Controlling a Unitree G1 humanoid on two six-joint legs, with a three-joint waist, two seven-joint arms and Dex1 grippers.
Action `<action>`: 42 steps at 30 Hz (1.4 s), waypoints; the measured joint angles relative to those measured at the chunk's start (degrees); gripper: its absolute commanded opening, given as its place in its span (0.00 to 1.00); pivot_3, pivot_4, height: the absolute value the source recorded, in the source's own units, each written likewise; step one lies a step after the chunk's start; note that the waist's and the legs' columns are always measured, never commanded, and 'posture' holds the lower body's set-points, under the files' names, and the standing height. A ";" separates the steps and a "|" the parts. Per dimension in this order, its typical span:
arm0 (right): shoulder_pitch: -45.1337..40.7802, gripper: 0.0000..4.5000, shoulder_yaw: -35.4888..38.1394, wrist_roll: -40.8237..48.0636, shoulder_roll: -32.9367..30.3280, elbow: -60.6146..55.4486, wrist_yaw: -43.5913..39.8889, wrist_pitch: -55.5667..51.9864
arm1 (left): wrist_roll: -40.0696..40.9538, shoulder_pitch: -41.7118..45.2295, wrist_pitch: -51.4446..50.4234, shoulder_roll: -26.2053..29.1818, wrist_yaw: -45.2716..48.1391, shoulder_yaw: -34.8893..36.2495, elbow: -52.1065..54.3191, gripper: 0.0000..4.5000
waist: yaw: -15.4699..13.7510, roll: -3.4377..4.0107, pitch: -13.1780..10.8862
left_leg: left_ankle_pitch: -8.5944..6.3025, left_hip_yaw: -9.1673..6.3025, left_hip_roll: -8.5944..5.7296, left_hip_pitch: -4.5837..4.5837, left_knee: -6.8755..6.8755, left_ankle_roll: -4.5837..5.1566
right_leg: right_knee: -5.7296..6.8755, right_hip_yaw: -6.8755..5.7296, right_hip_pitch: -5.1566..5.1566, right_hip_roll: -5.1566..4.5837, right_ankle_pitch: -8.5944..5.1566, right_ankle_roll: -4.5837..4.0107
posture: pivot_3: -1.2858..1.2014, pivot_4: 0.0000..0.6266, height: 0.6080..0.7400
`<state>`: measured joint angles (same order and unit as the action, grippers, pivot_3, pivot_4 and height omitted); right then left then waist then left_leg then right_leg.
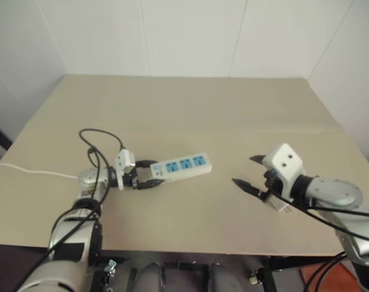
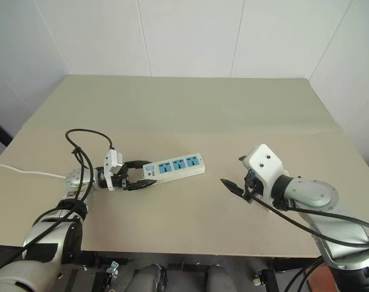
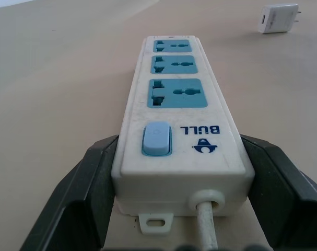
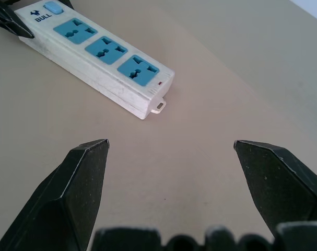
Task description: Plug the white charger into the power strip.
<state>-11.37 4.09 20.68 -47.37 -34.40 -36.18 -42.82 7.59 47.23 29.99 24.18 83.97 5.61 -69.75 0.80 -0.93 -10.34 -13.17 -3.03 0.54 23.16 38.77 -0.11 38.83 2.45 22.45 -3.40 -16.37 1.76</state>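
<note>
- The step in hand looks like steadying the power strip (image 1: 183, 165) so that it will not slide when a plug is pushed in; the plugging itself has not begun.
- The left gripper (image 1: 149, 174) sits at the strip's switch end, where the thin white cord (image 1: 32, 171) leaves it. Its fingers (image 3: 90, 188) lie one on each long side of the strip, closed against the casing in the left wrist view, so they appear to be holding it.
- The strip lies flat on the tabletop (image 1: 190, 109), blue sockets facing up, all three empty.
- The right gripper (image 1: 245, 170) hovers well apart from the strip's far end, pointing towards it. Its fingers (image 4: 80, 183) stand wide with nothing between them.
- The white charger (image 3: 279, 19) lies loose on the tabletop beyond the strip's far end, near the right arm and not in any grip. In the left eye view it shows just below the right wrist.
- The next move, by this judgement, falls to the right arm: draw back and drop to the charger, close on its body with the prongs left free, then turn the prongs down over a socket.
- The likely difficulty is the charger's small size and its place so close under the wrist.
</note>
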 measured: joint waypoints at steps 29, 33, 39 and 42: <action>-48.63 1.00 -37.40 10.68 -18.52 22.98 -16.96 -47.69 | 3.31 2.35 2.62 -1.45 8.01 -9.37 2.85 0.72 | -1.07 0.04 0.01 | -0.09 0.00 -0.11 0.99 0.01 0.13 | -0.46 -0.05 0.79 -0.16 0.02 0.01 | 0.52 0.24 1.00; -48.63 1.00 -37.64 9.62 -17.40 25.38 -15.74 -48.51 | 3.25 2.50 2.67 -1.63 8.01 -9.41 2.65 0.72 | -1.21 0.05 0.01 | -0.09 0.00 -0.11 0.99 0.01 0.14 | -0.44 -0.06 0.81 -0.16 0.02 0.01 | 0.52 0.24 1.00; -47.83 1.00 -39.56 7.54 -15.25 29.17 -14.21 -48.11 | 2.69 2.77 3.81 -2.25 8.01 -9.36 2.28 0.72 | -1.32 0.05 0.02 | -0.09 -0.01 -0.13 0.99 0.06 0.14 | -0.39 -0.05 0.80 -0.16 0.02 0.01 | 0.52 0.24 1.00; -47.61 1.00 -39.98 7.05 -15.20 30.31 -14.24 -47.48 | 2.47 2.79 4.10 -2.31 8.01 -9.23 2.23 0.72 | -1.33 0.06 0.02 | -0.09 -0.02 -0.13 0.98 0.06 0.14 | -0.37 -0.06 0.80 -0.16 0.02 0.01 | 0.52 0.24 1.00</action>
<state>-58.98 -35.90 27.74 -62.57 -4.08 -50.41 -90.30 10.05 50.02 34.10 21.87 91.97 -3.61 -67.52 -0.53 -0.86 -10.32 -13.26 -3.05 0.41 24.14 38.84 0.02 38.46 2.39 23.25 -3.57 -16.35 1.76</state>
